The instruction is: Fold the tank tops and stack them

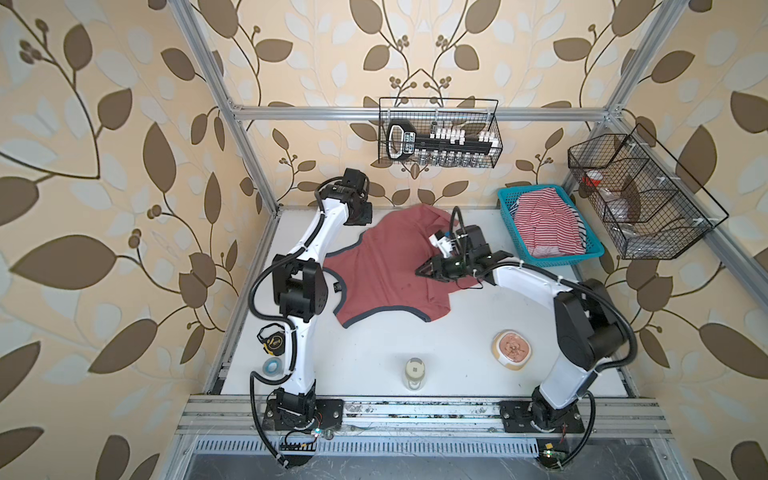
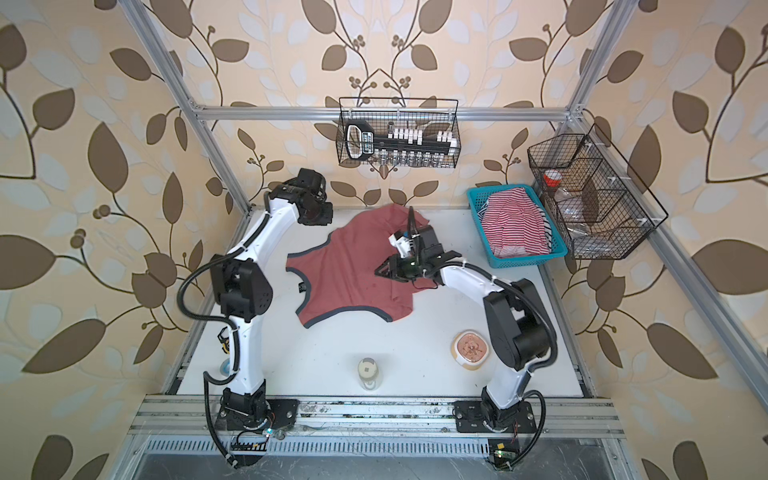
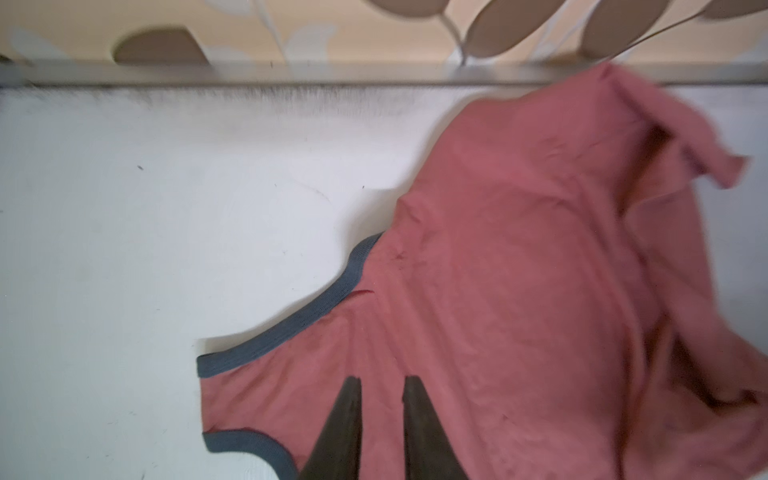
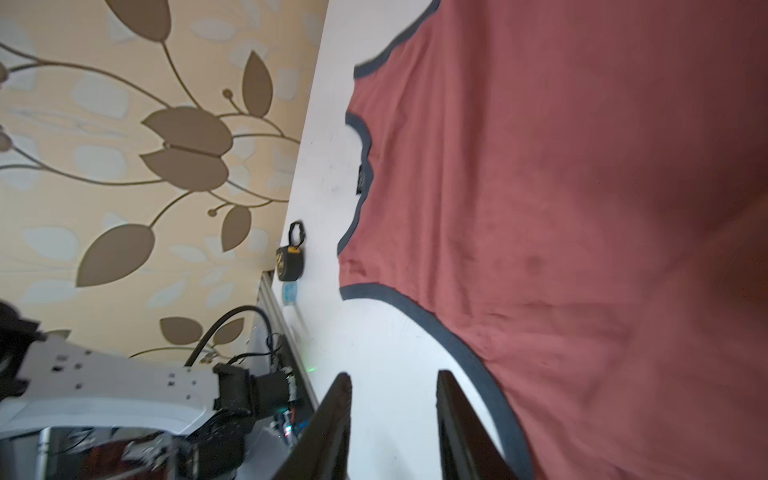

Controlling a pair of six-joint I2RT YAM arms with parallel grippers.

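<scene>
Brick-red tank top (image 1: 386, 266): being supported, spread, by the tabletop (image 1: 374, 365) and overhung by the left gripper (image 3: 380, 380) and right gripper (image 4: 395, 374). Both pairs of jaws are being held apart, empty. Striped tank top (image 1: 544, 224): being held in the blue basket (image 1: 561, 256).

The brick-red tank top (image 1: 386, 266) has dark blue-grey trim. The striped tank top (image 1: 544, 224) shows thin red and white lines. The basket (image 1: 557, 258) is turquoise, the table (image 1: 374, 357) white. The wallpaper (image 1: 124, 124) is beige with brown and pale leaves.
</scene>
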